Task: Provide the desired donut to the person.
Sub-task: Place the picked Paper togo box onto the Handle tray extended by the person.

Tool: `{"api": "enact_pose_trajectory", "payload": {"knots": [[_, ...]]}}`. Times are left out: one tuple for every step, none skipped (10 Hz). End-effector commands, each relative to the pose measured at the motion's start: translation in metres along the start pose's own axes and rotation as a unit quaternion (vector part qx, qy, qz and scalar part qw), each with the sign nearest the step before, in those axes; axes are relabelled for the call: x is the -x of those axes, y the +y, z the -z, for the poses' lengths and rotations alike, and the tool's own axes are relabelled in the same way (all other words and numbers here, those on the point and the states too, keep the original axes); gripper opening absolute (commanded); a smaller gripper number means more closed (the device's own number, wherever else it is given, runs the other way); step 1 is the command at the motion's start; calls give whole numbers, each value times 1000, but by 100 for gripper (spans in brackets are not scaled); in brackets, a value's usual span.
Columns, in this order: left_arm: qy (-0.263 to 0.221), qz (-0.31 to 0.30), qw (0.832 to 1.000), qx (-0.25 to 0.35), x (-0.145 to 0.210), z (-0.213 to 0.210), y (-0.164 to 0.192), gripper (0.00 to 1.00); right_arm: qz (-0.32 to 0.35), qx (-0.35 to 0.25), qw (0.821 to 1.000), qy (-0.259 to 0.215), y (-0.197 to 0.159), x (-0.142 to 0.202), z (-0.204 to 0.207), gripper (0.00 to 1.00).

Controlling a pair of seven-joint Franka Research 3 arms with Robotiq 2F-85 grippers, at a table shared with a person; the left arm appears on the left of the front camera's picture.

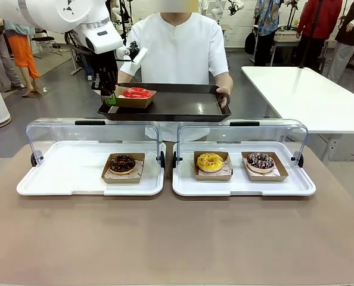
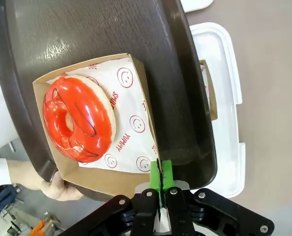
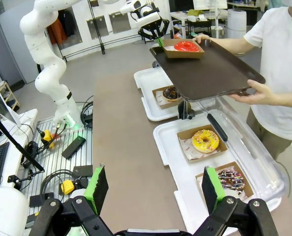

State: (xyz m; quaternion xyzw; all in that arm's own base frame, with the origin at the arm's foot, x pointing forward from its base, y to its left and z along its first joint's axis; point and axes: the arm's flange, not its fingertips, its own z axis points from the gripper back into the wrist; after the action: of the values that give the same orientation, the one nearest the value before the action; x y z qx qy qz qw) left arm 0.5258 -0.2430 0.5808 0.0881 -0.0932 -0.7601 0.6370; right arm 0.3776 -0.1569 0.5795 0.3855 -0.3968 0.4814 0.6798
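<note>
A red-glazed donut lies in a small cardboard tray lined with printed paper. My left gripper is shut on that cardboard tray's edge, its green pads pinching the rim. The cardboard tray appears to rest on the left end of a dark serving tray, which the person in a white shirt holds with both hands across the table. My right gripper hangs open with nothing in it above the near part of the table, far from the red donut.
Two white display trays with raised clear lids stand on the brown table. The left tray holds a chocolate donut. The right tray holds a yellow donut and a dark sprinkled donut. A white table stands at the back right.
</note>
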Motion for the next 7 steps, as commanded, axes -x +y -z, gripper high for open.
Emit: {"api": "enact_pose_trajectory", "payload": {"knots": [[17,-18,1000,-17,1,5,2,1,-1,-2,1000,-4,0,-1,-1,100],[17,-20,1000,-17,3,8,8,1,-1,-2,1000,-4,0,-1,-1,100],[16,-22,999,-19,3,10,9,1,-1,-2,1000,-4,0,-1,-1,100],[15,-26,999,-20,3,13,8,1,-1,-2,1000,-4,0,-1,-1,100],[11,-24,999,-20,3,14,9,1,-1,-2,1000,-4,0,-1,-1,100],[1,-20,1000,-24,3,14,11,47,-1,-2,1000,-4,0,-1,-1,100],[-1,-19,999,-28,3,13,11,61,-1,-2,1000,-4,0,-1,-1,100]]}}
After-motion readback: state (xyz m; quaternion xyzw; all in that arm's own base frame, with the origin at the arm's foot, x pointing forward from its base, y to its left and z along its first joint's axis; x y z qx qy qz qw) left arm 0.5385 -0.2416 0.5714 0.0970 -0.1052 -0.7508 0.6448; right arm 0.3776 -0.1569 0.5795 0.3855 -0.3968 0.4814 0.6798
